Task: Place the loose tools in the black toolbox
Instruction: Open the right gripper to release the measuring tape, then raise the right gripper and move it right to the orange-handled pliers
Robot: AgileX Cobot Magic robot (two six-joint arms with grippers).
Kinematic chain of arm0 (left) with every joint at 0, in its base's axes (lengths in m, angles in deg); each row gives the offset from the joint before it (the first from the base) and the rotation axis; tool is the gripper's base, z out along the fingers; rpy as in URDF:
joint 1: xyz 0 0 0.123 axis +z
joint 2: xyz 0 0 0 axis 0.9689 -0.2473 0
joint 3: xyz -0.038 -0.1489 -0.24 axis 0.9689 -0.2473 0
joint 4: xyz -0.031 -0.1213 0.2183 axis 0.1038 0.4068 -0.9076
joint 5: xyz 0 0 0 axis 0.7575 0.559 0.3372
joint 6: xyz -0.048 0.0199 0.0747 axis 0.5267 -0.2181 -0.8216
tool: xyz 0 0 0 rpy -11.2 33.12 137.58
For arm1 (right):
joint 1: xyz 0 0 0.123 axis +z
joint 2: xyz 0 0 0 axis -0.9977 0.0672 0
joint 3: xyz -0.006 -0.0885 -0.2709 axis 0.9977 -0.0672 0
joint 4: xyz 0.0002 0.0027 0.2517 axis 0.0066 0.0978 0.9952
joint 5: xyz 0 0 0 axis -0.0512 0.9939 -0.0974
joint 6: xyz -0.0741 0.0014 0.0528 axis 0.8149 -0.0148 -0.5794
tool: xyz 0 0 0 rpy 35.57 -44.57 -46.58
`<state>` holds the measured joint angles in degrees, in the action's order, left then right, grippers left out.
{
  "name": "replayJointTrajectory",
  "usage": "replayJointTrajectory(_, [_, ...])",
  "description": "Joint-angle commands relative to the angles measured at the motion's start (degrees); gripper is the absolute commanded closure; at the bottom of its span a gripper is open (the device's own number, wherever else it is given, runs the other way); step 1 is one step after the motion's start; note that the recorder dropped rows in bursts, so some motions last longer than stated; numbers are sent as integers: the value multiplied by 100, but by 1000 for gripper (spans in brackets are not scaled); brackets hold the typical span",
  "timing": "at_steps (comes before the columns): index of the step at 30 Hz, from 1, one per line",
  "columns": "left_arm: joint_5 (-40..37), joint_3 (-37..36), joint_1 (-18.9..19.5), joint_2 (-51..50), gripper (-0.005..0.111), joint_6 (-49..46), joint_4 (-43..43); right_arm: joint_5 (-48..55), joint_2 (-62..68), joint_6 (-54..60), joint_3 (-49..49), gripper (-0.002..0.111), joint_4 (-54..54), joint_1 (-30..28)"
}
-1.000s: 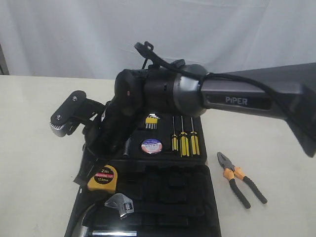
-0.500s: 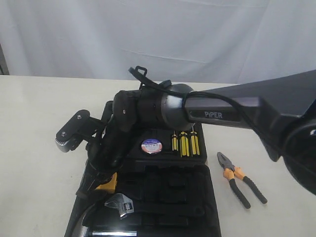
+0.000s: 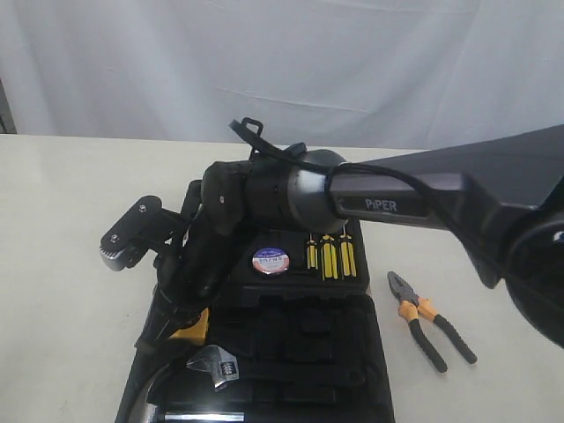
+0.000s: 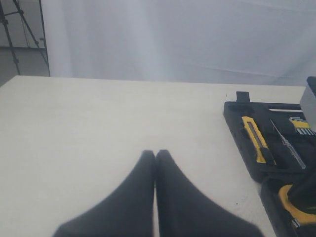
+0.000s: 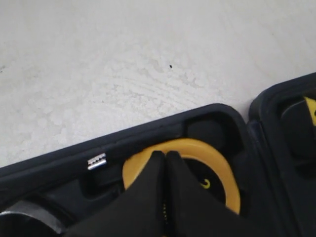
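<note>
Cream table (image 3: 53,220): the black toolbox (image 3: 352,370) held the tape measure (image 5: 217,168), utility knife (image 4: 256,140) and tape roll (image 3: 270,261) — only the pliers (image 3: 411,314) lay outside, just beside it. The right gripper (image 5: 165,158), fingers together, hung inside over the tape measure; the left gripper (image 4: 155,154), likewise closed and empty, hung outside it.

Soft, even light is cast; shadows are faint. The white curtain (image 3: 370,62) is mildly overexposed; wrist-view foregrounds are blurred.

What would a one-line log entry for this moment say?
right tool: shut, tips over tape measure in toolbox | left tool: shut, over table | pliers: on table, beside toolbox
</note>
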<state>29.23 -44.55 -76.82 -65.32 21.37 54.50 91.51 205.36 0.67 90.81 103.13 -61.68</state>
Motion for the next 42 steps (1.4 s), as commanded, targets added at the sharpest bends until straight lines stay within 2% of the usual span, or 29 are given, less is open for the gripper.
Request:
replayJointTrajectory(1, [3, -12, -12, 16, 107, 12, 14, 51, -59, -60, 3, 109, -10, -12])
replayJointTrajectory(13, [3, -12, -12, 16, 107, 12, 14, 565, -1249, -276, 3, 109, -10, -37])
replayJointTrajectory(19, [3, -12, -12, 16, 107, 0, 14, 1198, -1652, -905, 3, 109, -593, -145])
replayJointTrajectory(24, [3, -12, -12, 16, 107, 0, 14, 1675, -2097, -1853, 3, 109, -967, -683])
replayJointTrajectory(31, [3, -12, -12, 16, 107, 0, 14, 2684, -2664, -2200, -79, 109, -967, -1542])
replayJointTrajectory(37, [3, -12, -12, 16, 107, 0, 14, 2630, -3157, -2486, -713, 109, -1001, -2367])
replayJointTrajectory(42, [3, -12, -12, 16, 107, 0, 14, 2384, -3271, -2486, -1333, 109, -1014, -2812])
